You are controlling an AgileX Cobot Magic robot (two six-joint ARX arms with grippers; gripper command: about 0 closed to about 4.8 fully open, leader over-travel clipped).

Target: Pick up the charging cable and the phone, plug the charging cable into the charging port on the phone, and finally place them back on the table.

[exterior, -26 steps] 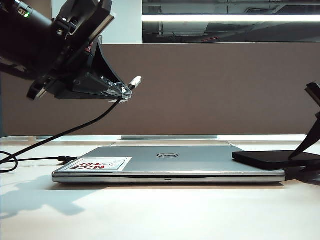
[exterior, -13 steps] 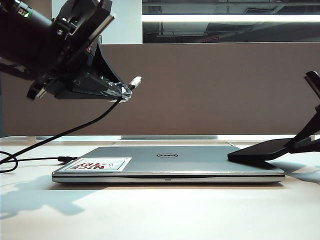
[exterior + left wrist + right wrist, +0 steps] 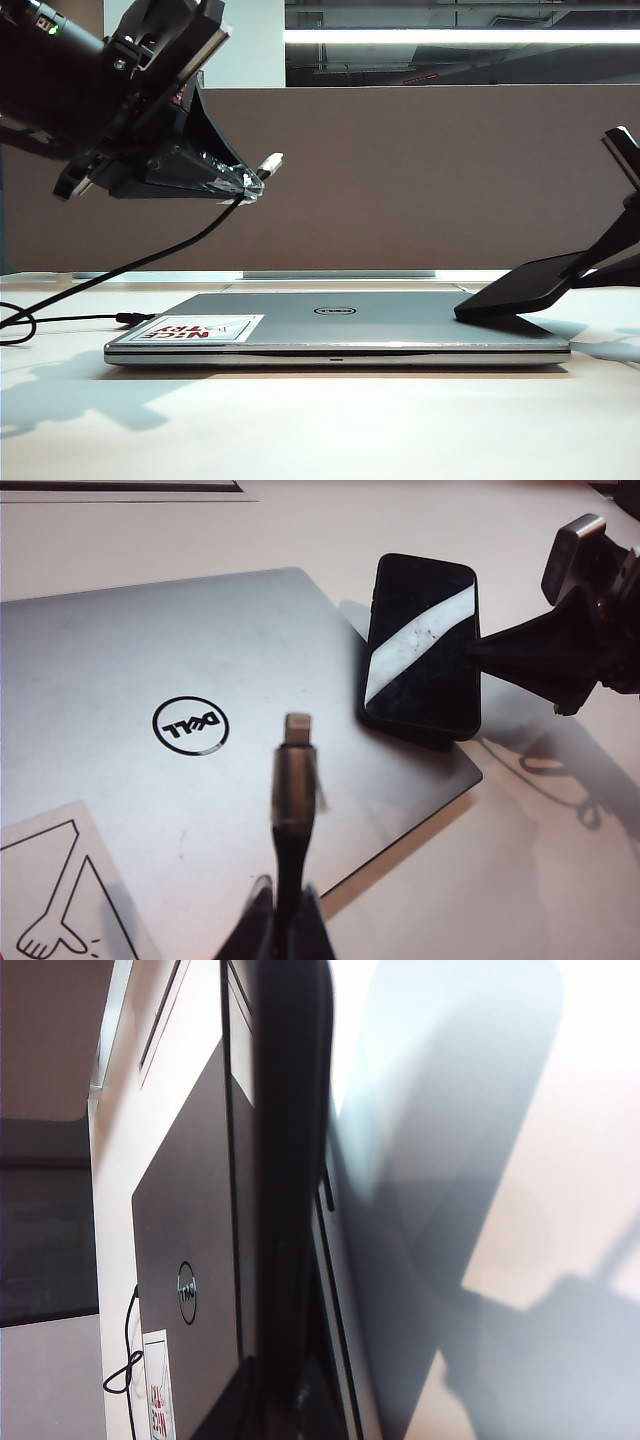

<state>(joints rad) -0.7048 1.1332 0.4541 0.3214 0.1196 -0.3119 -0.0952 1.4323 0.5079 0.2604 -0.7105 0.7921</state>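
Both pickups look basically sorted at this point; the left gripper [image 3: 243, 182] hangs up high on the left of the exterior view, pinched tight on the charging cable [image 3: 150, 262] just behind its silvery plug tip [image 3: 298, 726], with the tip poking out free and the cord drooping down to the table [image 3: 320, 430]; so that half is done.

Over on the right, the right gripper [image 3: 500, 650] has closed onto one short end of the phone [image 3: 422, 648]; that end is tilted up, while the far end seems to be resting on (or just barely off) the corner of the silver laptop [image 3: 330, 325], can't quite tell which; so I'd call the phone gripped but only half lifted.

What's left, as I read it: get the phone fully clear, line the plug up with the charging port (can't actually make the port out in any view), push it in, then set both back down; plug and phone are well apart right now, so none of the mating has started.
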